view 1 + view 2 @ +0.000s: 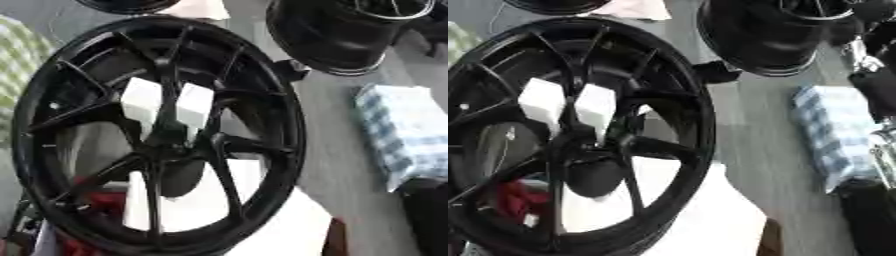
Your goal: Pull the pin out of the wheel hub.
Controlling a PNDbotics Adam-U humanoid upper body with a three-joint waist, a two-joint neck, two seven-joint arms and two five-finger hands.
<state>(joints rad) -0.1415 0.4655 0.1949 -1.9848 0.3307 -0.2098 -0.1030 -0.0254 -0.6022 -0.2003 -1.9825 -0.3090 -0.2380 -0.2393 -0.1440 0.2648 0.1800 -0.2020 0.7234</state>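
Large black multi-spoke alloy wheel hub [157,135] lies flat close to the camera, face up, likely for pin access. Two white rectangular blocks [166,106] sit between spokes above the centre. Pin not identifiable. Right arm [877,85] at the edge; hand state cannot tell. Left hand unseen.

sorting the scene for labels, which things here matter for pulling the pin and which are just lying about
For the job:
- black wheel, lying flat
- its hub; no pin can be made out

Lying about:
- second black wheel
- blue checked cloth
- white blocks behind the spokes
- red thing
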